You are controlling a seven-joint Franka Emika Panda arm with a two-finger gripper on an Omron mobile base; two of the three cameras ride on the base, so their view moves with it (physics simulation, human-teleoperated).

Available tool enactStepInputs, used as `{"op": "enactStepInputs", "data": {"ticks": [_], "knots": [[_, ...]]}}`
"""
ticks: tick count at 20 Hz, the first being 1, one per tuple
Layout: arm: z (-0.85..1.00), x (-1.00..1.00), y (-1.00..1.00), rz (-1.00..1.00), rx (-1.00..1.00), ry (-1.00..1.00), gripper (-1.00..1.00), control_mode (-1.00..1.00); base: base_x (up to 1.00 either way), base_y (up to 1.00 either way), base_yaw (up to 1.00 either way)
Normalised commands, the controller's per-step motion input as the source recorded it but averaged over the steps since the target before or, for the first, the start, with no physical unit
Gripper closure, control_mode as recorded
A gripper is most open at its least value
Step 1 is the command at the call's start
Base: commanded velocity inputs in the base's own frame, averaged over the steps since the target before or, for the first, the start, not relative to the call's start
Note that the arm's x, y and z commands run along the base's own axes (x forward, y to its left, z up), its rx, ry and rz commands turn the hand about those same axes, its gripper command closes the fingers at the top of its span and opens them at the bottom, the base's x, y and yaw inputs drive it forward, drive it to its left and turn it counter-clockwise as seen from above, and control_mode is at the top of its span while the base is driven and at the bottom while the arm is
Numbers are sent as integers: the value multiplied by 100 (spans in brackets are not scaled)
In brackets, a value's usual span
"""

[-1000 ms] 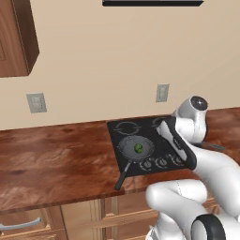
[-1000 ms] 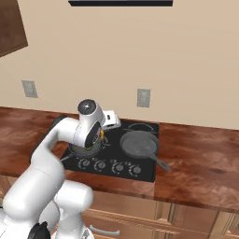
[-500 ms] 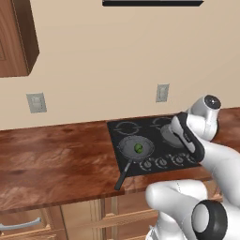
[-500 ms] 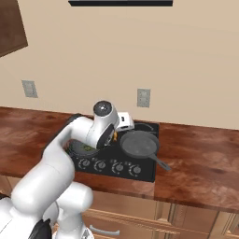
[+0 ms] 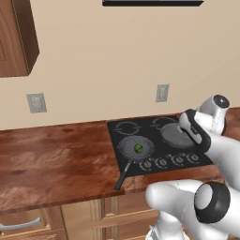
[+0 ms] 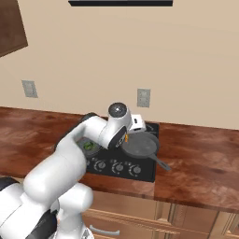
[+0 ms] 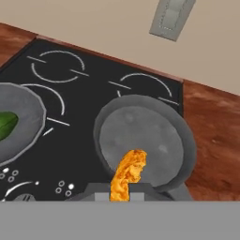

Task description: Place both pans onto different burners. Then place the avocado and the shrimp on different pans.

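One pan (image 7: pixel 143 140) sits empty on the front right burner, its handle reaching toward the counter's front in the right base view (image 6: pixel 163 164). My gripper (image 7: pixel 120 196) hangs just above that pan's near rim, shut on the orange shrimp (image 7: pixel 127 173). To the left, the other pan (image 7: pixel 21 124) rests on the front left burner with the green avocado (image 7: pixel 7 124) inside it. From the left base view, the avocado (image 5: pixel 138 148) lies in the left pan (image 5: pixel 136 147) and my hand hovers by the right pan (image 5: pixel 176 135). Two back burners (image 7: pixel 56 63) are bare.
Silver knobs (image 5: pixel 161 162) line the front edge of the black cooktop (image 5: pixel 119 129). Brown counter (image 5: pixel 56 154) stretches left of it and also to the right (image 6: pixel 200 163). A wall outlet (image 7: pixel 171 18) sits behind the cooktop. My arm (image 6: pixel 84 140) is to the right of the left pan.
My arm has swung right, from over the pan with the avocado to over the empty pan, carrying the shrimp. Both pans stayed put.
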Motion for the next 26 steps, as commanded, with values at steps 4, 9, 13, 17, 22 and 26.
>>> {"op": "enactStepInputs", "data": {"ticks": [4,9,13,17,22,26], "knots": [[-20,23,-14,0,0,8,100,-100,0,0,0],[-24,28,-13,0,0,10,100,-100,0,0,0],[-22,24,-19,0,0,8,100,-100,0,0,0],[-20,3,-8,0,0,2,100,-100,0,0,0],[-18,0,0,0,0,0,100,-100,0,0,0],[-30,0,0,0,-2,0,100,-100,0,0,0]]}}
